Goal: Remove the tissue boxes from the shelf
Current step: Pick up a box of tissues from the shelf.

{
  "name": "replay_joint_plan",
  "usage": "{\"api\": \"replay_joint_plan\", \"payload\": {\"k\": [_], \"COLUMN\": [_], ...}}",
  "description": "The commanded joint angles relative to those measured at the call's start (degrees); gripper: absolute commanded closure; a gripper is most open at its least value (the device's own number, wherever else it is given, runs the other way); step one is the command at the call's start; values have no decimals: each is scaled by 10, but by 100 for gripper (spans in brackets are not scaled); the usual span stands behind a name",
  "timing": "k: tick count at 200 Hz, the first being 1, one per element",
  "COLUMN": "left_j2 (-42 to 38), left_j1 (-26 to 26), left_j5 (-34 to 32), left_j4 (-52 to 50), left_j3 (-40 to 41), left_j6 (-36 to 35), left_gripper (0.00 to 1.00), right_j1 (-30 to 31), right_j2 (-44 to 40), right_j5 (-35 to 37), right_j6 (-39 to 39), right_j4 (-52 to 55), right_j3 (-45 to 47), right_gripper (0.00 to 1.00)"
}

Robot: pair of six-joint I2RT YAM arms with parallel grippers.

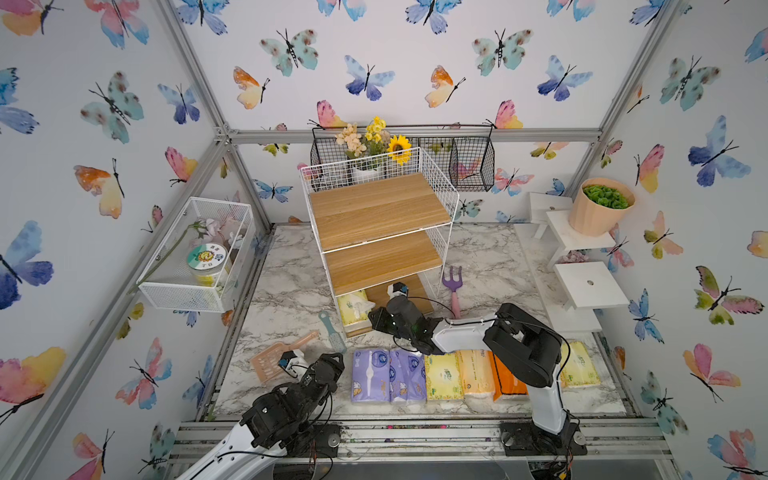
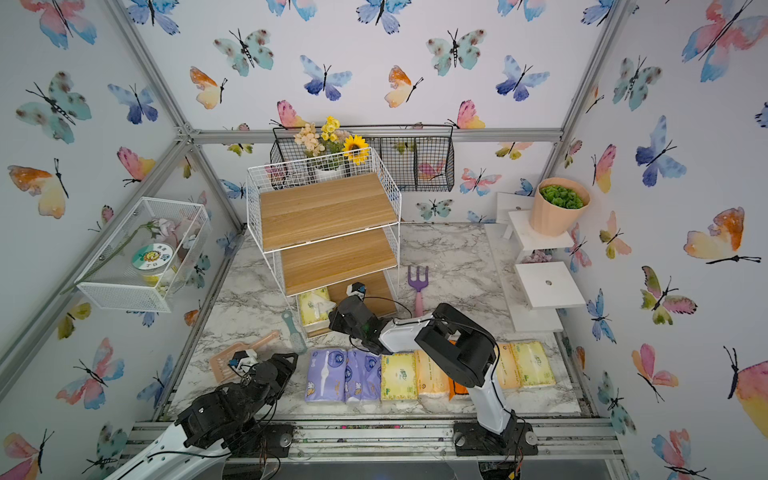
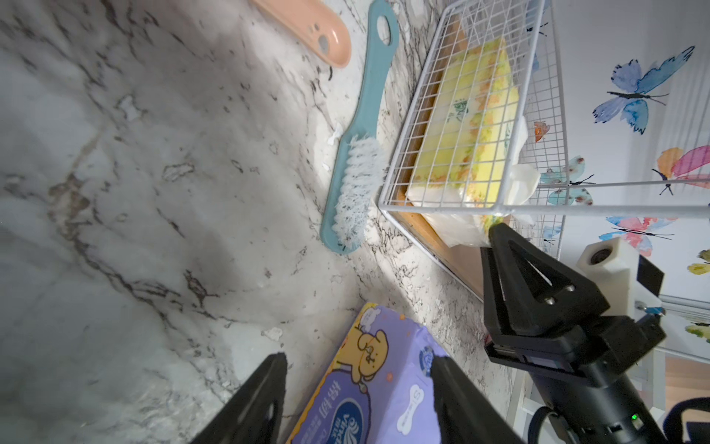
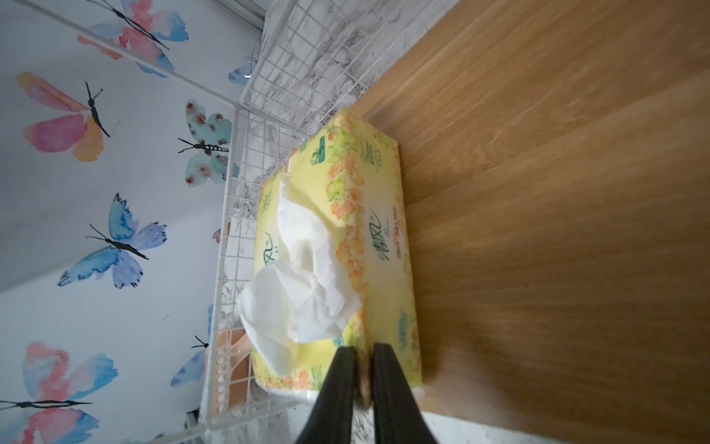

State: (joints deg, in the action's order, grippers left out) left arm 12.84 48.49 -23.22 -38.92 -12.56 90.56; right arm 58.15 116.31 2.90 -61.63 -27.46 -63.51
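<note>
One yellow tissue box (image 4: 369, 238) with a white tissue sticking out lies on the lowest board of the shelf (image 1: 380, 208), against its mesh side; it also shows in both top views (image 1: 353, 307) (image 2: 313, 305). My right gripper (image 4: 359, 369) (image 1: 372, 316) is shut on the near end edge of that box. Several more tissue boxes lie in a row on the table's front, among them a purple one (image 1: 371, 376) and an orange one (image 1: 505, 382). My left gripper (image 3: 359, 357) (image 1: 338, 361) is open, its fingers in the air just left of the purple box (image 3: 384, 407).
A teal brush (image 1: 332, 332) and a peach scoop (image 1: 278, 357) lie left of the shelf's foot. A purple garden fork (image 1: 453, 286) lies to its right. White steps (image 1: 590, 286) with a potted plant (image 1: 602, 205) stand at the right; a white mesh box (image 1: 195, 253) hangs left.
</note>
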Motion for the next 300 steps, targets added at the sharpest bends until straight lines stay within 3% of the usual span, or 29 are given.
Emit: {"api": "replay_joint_plan", "payload": {"k": [1,65,151,230,300], "left_j2": [-5,-8,4,134,261], "left_j1": [1,1,1,1,1], "left_j5": [-26,-34,-3,62,102], "left_j4": [-18,20,286,484,646], "left_j3": [-13,-19,40,40,-6], "left_j6": [6,24,111,196,201], "left_gripper": [36,25,11,4,1], "right_j1": [-2,-2,-2,-2,-3], "right_j2": [0,-73,-224,-355,-451], "right_j5": [-5,-25,-40,-47,-74], "right_j6": [8,7,-15,-16,-32], "right_j4": [9,13,58,107,91], "right_j3": [-10,31,117,145,165], "right_gripper": [97,97,97,97,98]}}
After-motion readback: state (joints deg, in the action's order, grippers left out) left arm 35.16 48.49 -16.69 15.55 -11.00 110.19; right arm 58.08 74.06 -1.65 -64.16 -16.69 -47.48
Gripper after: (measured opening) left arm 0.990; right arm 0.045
